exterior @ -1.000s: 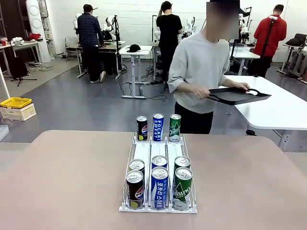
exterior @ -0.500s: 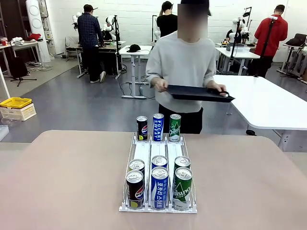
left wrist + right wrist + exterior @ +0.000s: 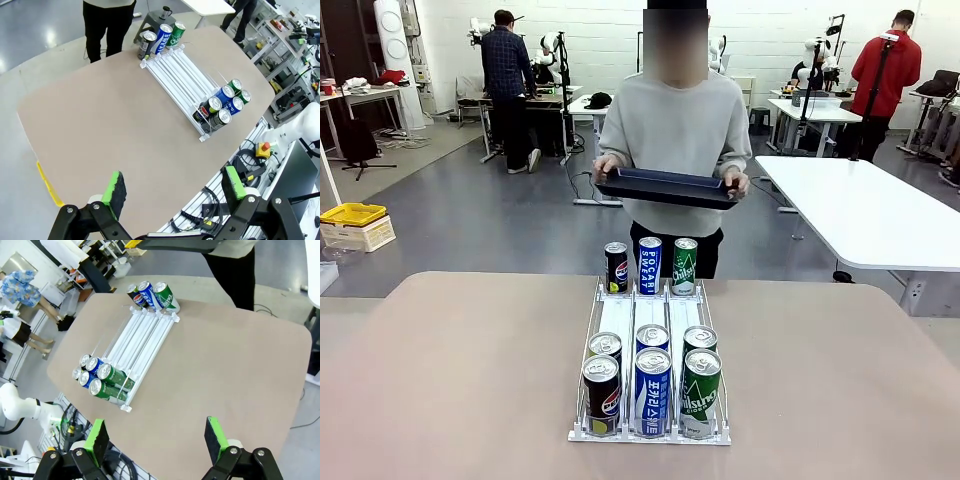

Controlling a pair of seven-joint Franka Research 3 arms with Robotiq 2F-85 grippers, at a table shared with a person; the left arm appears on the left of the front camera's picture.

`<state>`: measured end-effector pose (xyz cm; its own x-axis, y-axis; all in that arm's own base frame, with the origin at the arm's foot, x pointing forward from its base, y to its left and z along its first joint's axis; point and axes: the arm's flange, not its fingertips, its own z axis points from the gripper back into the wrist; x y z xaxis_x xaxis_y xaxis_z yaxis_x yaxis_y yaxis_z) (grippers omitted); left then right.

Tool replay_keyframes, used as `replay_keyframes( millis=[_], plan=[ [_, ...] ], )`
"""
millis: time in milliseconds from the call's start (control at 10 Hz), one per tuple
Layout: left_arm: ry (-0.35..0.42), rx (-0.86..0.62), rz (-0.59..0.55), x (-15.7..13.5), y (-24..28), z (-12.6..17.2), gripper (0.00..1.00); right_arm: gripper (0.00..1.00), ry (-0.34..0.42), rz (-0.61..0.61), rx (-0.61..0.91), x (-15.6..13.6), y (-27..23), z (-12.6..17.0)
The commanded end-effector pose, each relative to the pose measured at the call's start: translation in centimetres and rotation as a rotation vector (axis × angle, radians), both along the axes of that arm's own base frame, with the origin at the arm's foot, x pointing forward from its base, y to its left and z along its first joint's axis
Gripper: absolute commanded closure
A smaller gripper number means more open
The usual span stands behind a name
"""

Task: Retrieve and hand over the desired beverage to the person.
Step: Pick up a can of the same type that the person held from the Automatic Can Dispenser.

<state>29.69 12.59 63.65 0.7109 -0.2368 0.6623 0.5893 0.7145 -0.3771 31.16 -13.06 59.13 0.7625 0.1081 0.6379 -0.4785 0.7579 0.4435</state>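
Observation:
The person [image 3: 672, 140] in a light grey sweatshirt stands at the table's far edge, holding a dark tray [image 3: 668, 187] level in both hands. A white can rack [image 3: 650, 345] sits mid-table with black, blue and green cans: three at its far end [image 3: 649, 265] and several at its near end [image 3: 652, 385]. The rack also shows in the left wrist view [image 3: 187, 82] and the right wrist view [image 3: 135, 347]. My left gripper [image 3: 174, 187] hangs open high above the table. My right gripper [image 3: 156, 437] is open too, high over the table's near edge.
A white table [image 3: 860, 215] stands at the right behind the person. Other people work at benches in the background. A yellow bin [image 3: 352, 214] sits on a white box at far left. The tan tabletop [image 3: 450, 370] spreads wide on both sides of the rack.
The person has walked from the right to the table's far edge, turning to face me and bringing the dark tray in front of the chest. The cans have not moved.

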Motion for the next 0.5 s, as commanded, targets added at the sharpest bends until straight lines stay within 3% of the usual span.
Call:
replay_keyframes(
  millis=[0, 400],
  plan=[
    [-0.019, -0.002, -0.018, 0.05, 0.21, 0.10, 0.00, 0.00, -0.011, 0.018, 0.023, 0.29, -0.10, 0.02],
    [-0.019, -0.002, -0.018, 0.05, 0.21, 0.10, 0.00, 0.00, -0.011, 0.018, 0.023, 0.29, -0.10, 0.02]
  ],
)
